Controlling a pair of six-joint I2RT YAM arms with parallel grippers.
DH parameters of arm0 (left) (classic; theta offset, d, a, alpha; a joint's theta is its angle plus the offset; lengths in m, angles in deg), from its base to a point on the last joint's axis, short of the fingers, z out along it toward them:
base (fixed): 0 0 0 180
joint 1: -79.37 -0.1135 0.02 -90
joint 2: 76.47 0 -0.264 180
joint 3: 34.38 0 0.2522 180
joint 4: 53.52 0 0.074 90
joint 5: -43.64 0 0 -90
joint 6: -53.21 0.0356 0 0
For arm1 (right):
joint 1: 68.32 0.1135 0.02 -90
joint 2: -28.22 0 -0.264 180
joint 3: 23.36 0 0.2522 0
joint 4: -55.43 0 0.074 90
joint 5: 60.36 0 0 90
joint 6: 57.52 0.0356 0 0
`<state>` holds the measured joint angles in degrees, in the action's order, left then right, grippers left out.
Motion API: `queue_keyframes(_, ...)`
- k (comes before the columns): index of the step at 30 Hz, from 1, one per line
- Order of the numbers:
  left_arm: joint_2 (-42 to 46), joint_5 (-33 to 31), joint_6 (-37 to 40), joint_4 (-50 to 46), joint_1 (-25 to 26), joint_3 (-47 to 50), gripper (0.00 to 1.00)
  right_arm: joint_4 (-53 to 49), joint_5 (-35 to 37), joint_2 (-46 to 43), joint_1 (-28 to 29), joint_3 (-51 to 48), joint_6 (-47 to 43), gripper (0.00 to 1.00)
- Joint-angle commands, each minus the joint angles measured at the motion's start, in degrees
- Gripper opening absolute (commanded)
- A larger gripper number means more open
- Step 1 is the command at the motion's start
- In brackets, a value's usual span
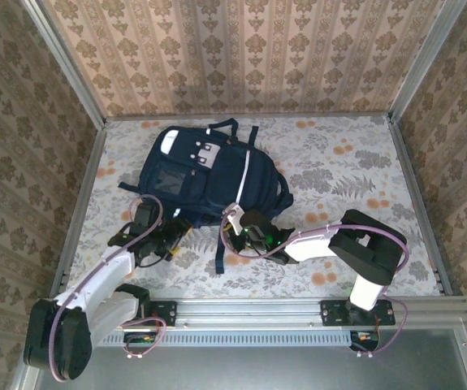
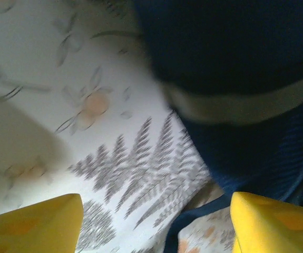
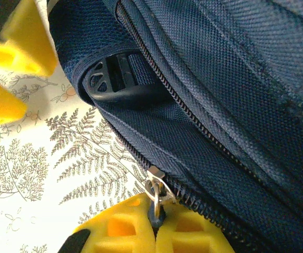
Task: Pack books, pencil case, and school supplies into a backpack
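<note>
Yellow right tool (image 3: pixel 155 224), low, tight on the zipper pull (image 3: pixel 155 191) of the backpack (image 3: pixel 235 79); left tool (image 2: pixel 156 221) agape alongside.

My count from here. Backpack (image 1: pixel 205 175): one, lying on counter (image 1: pixel 339 162). Counter: one. Arms: two, both reaching to backpack's near edge. Hands: two, left hand (image 1: pixel 164 236) by backpack's near-left corner, right hand (image 1: pixel 243 232) by its near-right corner. Yellow fingers (image 2: pixel 32 224) I see on left hand: two. Yellow fingers (image 3: pixel 193 232) on right hand: two. Zipper pull (image 3: pixel 155 190) on backpack: one. Black buckle (image 3: pixel 114 81) on backpack: one. White patch (image 1: pixel 168 145) on backpack's far-left part: one.
</note>
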<state>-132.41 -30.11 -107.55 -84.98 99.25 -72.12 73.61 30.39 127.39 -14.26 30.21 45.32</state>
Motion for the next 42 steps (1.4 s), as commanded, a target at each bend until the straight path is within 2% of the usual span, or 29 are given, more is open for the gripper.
queue_keyframes(1, -2.8, -1.2, -0.3, 11.2, 1.1, -2.4, 0.75, 4.2, -1.5, -0.4, 0.2, 0.7, 1.0, 0.00)
queue_keyframes(8, -5.8, -0.7, -1.8, 19.1, 2.0, -0.2, 0.62, 4.5, -1.4, 0.3, 0.2, 0.7, 1.8, 0.00)
queue_keyframes(12, -10.9, 0.0, -2.7, 23.1, 2.3, 0.0, 0.54, 4.4, -1.5, 0.9, 0.2, 1.6, 2.2, 0.00)
queue_keyframes(17, -16.8, 0.2, -2.2, 23.3, 1.8, -3.2, 0.32, 2.1, 0.3, 0.0, 0.1, 1.0, 1.9, 0.00)
queue_keyframes(20, -17.2, -2.1, -0.8, 19.0, 1.4, -6.3, 0.21, -1.7, 3.1, -1.5, 0.0, -0.1, 1.7, 0.00)
queue_keyframes(26, -15.5, -7.1, 2.3, 10.8, -0.6, -9.2, 0.16, -16.1, 6.9, -5.5, -1.5, -0.1, 4.8, 0.00)
queue_keyframes(30, -16.6, -6.5, 1.2, 9.9, -3.6, -8.1, 0.16, -22.8, 7.2, -8.6, -4.1, -0.9, 6.1, 0.00)
queue_keyframes(36, -19.7, -5.3, 1.0, 8.9, -6.5, -9.1, 0.15, -31.7, 5.9, -11.2, -7.8, -1.5, 3.3, 0.00)
queue_keyframes(39, -20.5, -5.8, 1.1, 8.2, -7.1, -9.9, 0.14, -38.9, 10.7, -10.4, -9.8, 0.6, 5.9, 0.00)
queue_keyframes(42, -21.4, -6.6, 1.3, 6.7, -7.4, -11.0, 0.14, -41.5, 14.7, -12.2, -11.5, -0.1, 11.2, 0.00)
